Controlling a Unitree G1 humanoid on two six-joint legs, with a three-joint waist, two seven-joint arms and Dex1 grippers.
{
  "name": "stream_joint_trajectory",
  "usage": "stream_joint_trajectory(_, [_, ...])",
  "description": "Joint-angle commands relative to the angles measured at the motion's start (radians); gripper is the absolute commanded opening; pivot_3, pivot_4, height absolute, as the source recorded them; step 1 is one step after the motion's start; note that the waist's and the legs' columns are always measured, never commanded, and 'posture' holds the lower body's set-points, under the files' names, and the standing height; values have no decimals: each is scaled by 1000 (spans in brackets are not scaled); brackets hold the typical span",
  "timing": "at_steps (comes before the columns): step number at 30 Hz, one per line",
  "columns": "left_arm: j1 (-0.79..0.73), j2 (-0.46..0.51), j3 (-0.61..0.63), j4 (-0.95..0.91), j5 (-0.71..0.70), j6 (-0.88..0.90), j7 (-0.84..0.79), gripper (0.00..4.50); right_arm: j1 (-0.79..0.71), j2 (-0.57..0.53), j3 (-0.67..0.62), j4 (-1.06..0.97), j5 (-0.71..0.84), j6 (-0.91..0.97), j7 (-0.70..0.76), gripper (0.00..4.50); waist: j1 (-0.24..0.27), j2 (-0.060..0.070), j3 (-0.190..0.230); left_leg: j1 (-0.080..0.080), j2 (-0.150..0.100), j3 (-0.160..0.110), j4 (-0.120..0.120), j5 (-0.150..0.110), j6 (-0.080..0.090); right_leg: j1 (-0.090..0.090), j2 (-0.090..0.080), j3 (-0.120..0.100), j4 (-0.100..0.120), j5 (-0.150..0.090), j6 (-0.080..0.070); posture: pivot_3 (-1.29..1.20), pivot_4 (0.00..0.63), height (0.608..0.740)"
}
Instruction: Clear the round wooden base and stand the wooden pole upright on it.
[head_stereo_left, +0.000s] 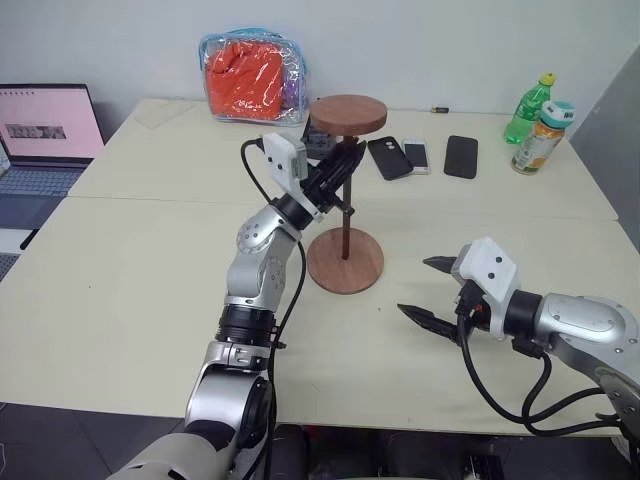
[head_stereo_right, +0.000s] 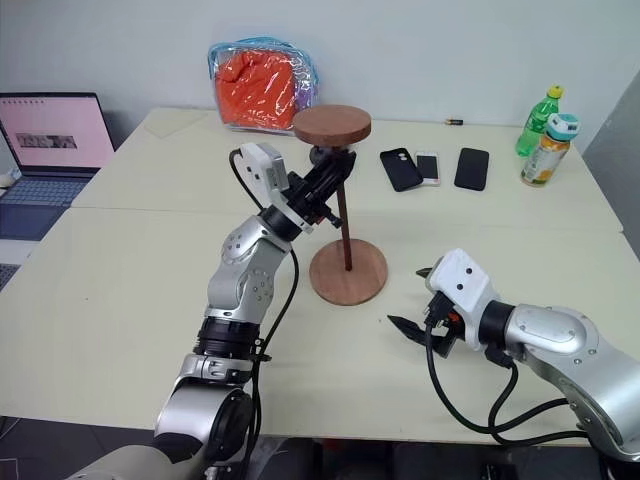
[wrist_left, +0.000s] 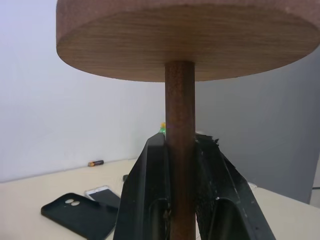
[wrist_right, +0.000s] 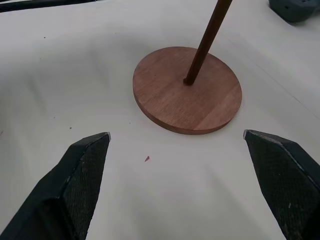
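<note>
The round wooden base (head_stereo_left: 345, 262) lies flat near the middle of the table. The wooden pole (head_stereo_left: 346, 225) stands upright on it, with its lower end at the base's centre hole (wrist_right: 187, 80) and its smaller disc (head_stereo_left: 348, 113) on top. My left gripper (head_stereo_left: 345, 170) is shut on the pole just under that disc; in the left wrist view the fingers (wrist_left: 150, 190) press the rod from both sides. My right gripper (head_stereo_left: 415, 285) hovers open over the table to the right of the base, holding nothing.
Three phones (head_stereo_left: 415, 156) lie in a row behind the base, beside a small dark object (head_stereo_left: 320, 140). Two bottles (head_stereo_left: 540, 130) stand at the back right. A clear bag of orange things (head_stereo_left: 255, 75) sits at the back, and a laptop (head_stereo_left: 45, 140) at the far left.
</note>
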Motion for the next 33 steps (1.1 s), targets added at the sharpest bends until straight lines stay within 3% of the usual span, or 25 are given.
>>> stream_joint_trajectory(1, [-16,1,-1,-10,2,-23,-11,262,-6,5,-12,-38,5,2,-14,4500,0,0,0,0,0,0,0,0,0,0,0,0,0,0,0,0,150,740])
stream_joint_trajectory(19, [51,11,-36,-77,2,17,-33,262,14,14,-16,-50,17,8,-33,4500,0,0,0,1,1,0,0,0,0,0,0,0,0,0,0,0,150,740])
stream_joint_trajectory(33, [68,33,-39,-36,43,-52,-32,262,26,15,-19,-57,21,11,-33,4500,-1,0,-1,2,1,0,0,0,0,1,0,0,1,0,0,0,150,740])
